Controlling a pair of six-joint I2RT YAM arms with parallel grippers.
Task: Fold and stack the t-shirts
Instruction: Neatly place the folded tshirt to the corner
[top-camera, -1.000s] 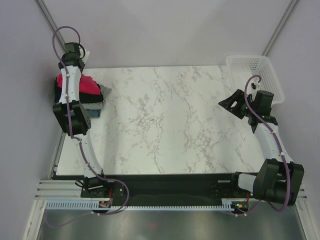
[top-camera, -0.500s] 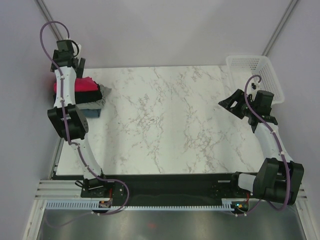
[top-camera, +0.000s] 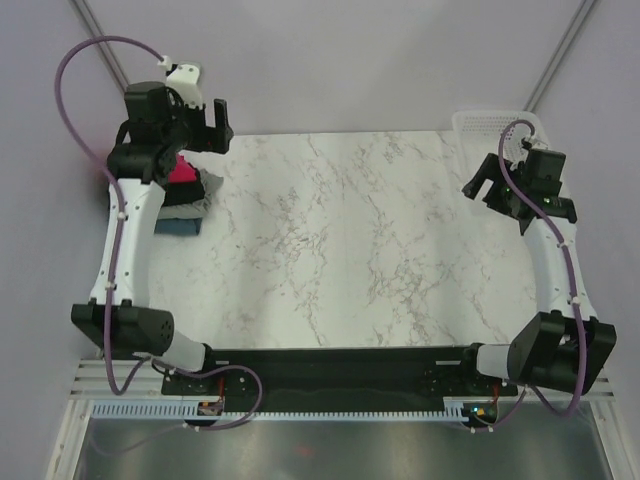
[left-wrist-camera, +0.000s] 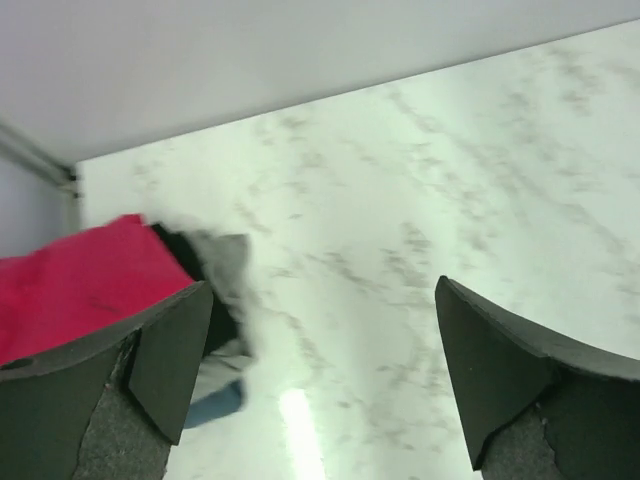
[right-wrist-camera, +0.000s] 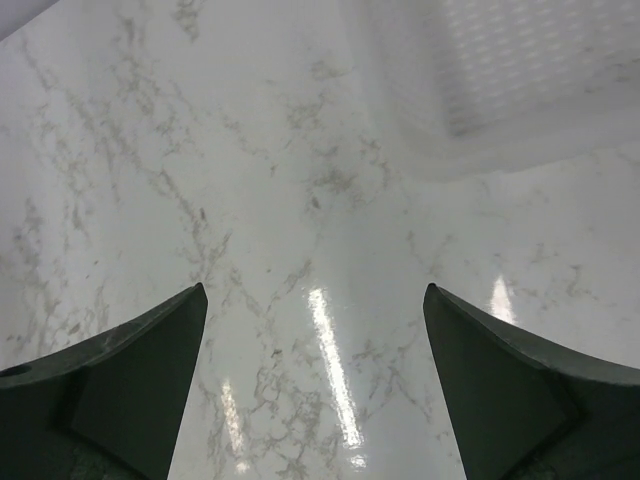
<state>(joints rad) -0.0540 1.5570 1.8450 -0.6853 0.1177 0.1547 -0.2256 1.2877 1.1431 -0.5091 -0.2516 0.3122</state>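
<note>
The white marble table (top-camera: 330, 240) fills most of the space in front of me, pale walls rising behind it. The left arm (top-camera: 125, 240) stands tall along the left edge and bends over the far left corner. The right arm (top-camera: 555, 260) reaches up the right side toward the far right corner, where the white mesh basket (top-camera: 480, 122) sits at the table's edge; from the right wrist camera its wall (right-wrist-camera: 520, 70) shows as a blurred pale grid.

The t-shirts (top-camera: 185, 195) lie in a stack at the far left corner. The crimson-red shirt (left-wrist-camera: 80, 280) is on top, with a black layer (left-wrist-camera: 185, 262) just under it, a grey-white one (left-wrist-camera: 230, 275) poking out to the right, and a blue one (top-camera: 180, 226) at the bottom, its near edge showing.

The left gripper (left-wrist-camera: 322, 288) hangs above the table just right of the stack, fingers spread wide and holding nothing. The right gripper (right-wrist-camera: 314, 290) hovers over bare marble beside the basket, likewise spread and empty.
</note>
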